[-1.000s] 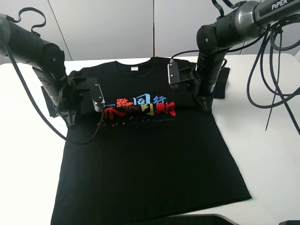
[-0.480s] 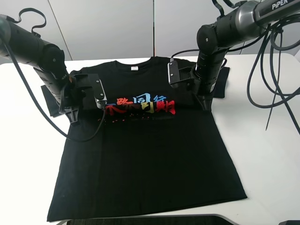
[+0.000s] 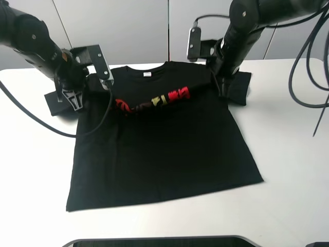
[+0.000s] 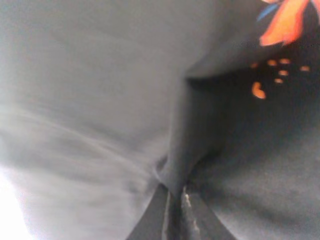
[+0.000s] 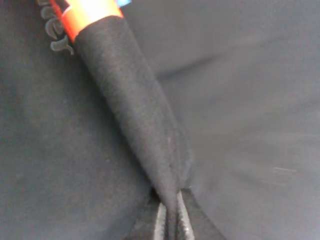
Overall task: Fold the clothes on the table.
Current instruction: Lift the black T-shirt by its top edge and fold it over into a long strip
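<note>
Free table (image 3: 293,154) beside the clothes (image 3: 164,154)

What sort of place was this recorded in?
Probably a robotics lab or test bench: a white table with a T-shirt lying on it, plain grey wall panels behind, and loose black cables hanging by the right arm.

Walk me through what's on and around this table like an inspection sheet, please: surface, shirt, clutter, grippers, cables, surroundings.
Surface: white table, smooth, with rounded corners.
Job's things: black T-shirt spread out, collar toward the wall; a fold is raised across the chest and hides part of the coloured print.
Clutter: nothing seen on the table; a dark rounded edge shows at the near side, cannot tell what it is.
Grippers: left gripper and right gripper are both shut on the shirt's fold, one at each side.
Cables: a black cable loops from the left arm over table and shirt; more hang at the right.
Surroundings: grey wall panels behind.
</note>
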You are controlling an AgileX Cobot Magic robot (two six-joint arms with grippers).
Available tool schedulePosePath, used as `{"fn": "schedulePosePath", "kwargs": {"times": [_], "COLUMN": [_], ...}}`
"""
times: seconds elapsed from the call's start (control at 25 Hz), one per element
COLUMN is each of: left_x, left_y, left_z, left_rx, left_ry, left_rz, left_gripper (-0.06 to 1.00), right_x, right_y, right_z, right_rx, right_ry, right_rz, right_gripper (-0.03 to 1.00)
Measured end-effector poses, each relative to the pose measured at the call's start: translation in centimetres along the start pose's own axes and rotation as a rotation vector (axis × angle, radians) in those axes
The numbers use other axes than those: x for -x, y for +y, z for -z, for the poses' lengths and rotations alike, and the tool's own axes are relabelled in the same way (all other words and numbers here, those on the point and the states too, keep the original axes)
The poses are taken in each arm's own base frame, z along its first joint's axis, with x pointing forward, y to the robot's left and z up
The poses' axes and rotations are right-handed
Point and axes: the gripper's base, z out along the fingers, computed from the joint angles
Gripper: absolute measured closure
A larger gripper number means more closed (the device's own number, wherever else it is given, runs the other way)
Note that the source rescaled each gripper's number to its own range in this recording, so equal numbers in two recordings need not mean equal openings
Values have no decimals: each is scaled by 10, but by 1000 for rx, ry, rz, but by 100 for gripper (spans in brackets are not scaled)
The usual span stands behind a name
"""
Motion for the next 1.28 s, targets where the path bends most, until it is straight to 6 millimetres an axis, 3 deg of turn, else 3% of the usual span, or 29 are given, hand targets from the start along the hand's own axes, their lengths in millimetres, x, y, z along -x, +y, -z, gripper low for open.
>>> {"fn": "schedulePosePath", "kwargs": {"times": [0.24, 0.56, 0.68, 0.88, 1.12, 1.28], "left_x": [18, 60, 65, 56, 38, 37], "left_y": [29, 94, 106, 87, 44, 27], "left_z": [40, 103, 120, 115, 107, 96], "left_rx": [208, 479, 501, 343, -94, -257], "left_ry": [-142, -299, -291, -103, 196, 218], "left_rz": [20, 104, 153, 240, 197, 177], "left_gripper": [94, 94, 94, 94, 94, 94], "right_x": [2, 6, 6, 1, 6, 13], "right_y": [-27, -75, -82, -68, -24, -3], "right_z": [59, 112, 127, 120, 110, 113], "right_rx": [-296, -635, -656, -476, 27, 283], "right_ry": [-63, -51, -58, -32, 9, 2], "right_rz": [65, -58, -134, -337, -538, -602], "right_gripper": [97, 97, 97, 97, 97, 97]}}
